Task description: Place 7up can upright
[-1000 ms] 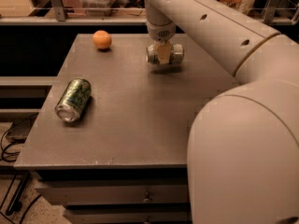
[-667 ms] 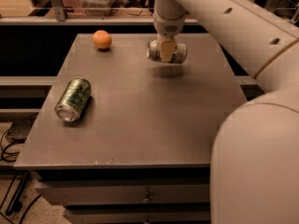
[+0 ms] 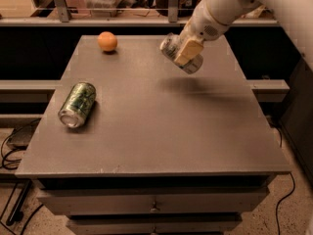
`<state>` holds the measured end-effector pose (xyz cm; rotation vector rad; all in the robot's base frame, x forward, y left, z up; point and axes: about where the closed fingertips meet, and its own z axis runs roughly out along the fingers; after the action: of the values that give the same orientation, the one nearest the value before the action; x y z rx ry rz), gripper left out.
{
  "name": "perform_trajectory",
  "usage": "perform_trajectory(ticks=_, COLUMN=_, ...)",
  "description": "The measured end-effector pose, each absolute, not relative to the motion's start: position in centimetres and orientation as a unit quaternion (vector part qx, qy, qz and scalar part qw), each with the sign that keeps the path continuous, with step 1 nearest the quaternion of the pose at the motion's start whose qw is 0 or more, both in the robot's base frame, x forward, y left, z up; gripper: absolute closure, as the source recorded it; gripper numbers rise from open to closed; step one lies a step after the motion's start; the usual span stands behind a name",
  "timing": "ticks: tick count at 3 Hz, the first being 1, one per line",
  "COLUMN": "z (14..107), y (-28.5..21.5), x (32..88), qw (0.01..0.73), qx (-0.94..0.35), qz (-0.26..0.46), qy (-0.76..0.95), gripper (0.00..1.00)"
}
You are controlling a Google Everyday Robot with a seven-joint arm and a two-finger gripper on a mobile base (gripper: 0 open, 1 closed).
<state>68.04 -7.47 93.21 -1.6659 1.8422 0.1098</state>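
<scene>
Gripper [image 3: 188,53] hanging above far-right part of table [image 3: 161,131], pinching 7up can [image 3: 170,45] around its middle. Can riding tilted, clear of tabletop. Judging step in hand: turning wrist until can axis standing vertical, lowering straight onto bare surface, letting go only with base sitting flat. Green can [image 3: 77,105] lying sideways at left, orange [image 3: 107,41] far-left, both well apart.

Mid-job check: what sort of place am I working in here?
Probably a lab or workshop test station: a plain grey table with drawers below, loose cables lying beside it, and metal rails behind. The gripper holds the 7up can tilted above the table's far side.
</scene>
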Motion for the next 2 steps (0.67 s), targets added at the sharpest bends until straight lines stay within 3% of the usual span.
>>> perform_trajectory(ticks=1, z=93.9, y=-9.5, x=65.7, qw=0.424, qx=-0.548, qz=0.149, qy=0.705, gripper=1.00)
perform_trajectory(ticks=2, z=94.2, y=-11.8, x=64.9, qw=0.487, qx=-0.483, qz=0.192, qy=0.702, gripper=1.00)
